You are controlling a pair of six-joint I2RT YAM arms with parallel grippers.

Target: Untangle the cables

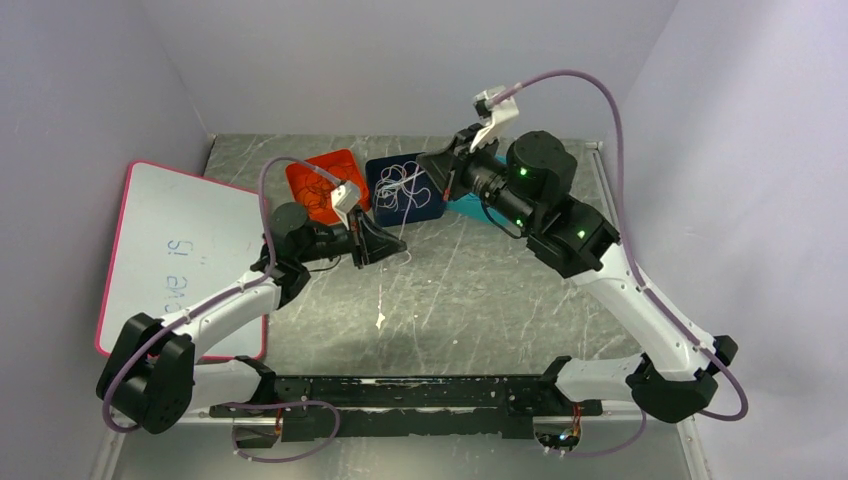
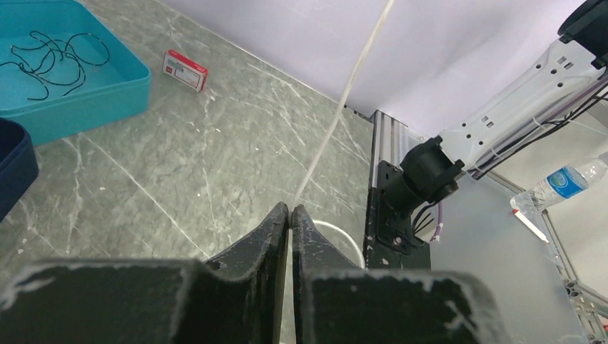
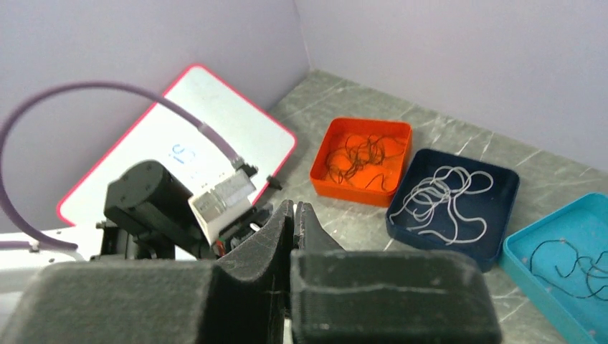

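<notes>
My left gripper (image 1: 397,243) (image 2: 290,208) hangs well above the middle of the table, shut on a thin white cable (image 2: 340,107). The cable runs taut from the fingertips up and out of the left wrist view, and a loop of it lies by the right finger. My right gripper (image 1: 428,160) (image 3: 295,204) is higher, over the trays, shut with a sliver of white cable between its tips. More white cables (image 3: 437,193) curl in the navy tray (image 3: 430,240). Dark cables (image 3: 358,154) lie in the orange tray (image 3: 358,195), black cables (image 2: 57,61) in the teal tray (image 2: 86,107).
A pink-rimmed whiteboard (image 1: 180,250) lies at the left. A small red and white box (image 2: 186,69) sits on the table past the teal tray. The black base rail (image 1: 400,395) runs along the near edge. A water bottle (image 2: 573,183) lies off the table.
</notes>
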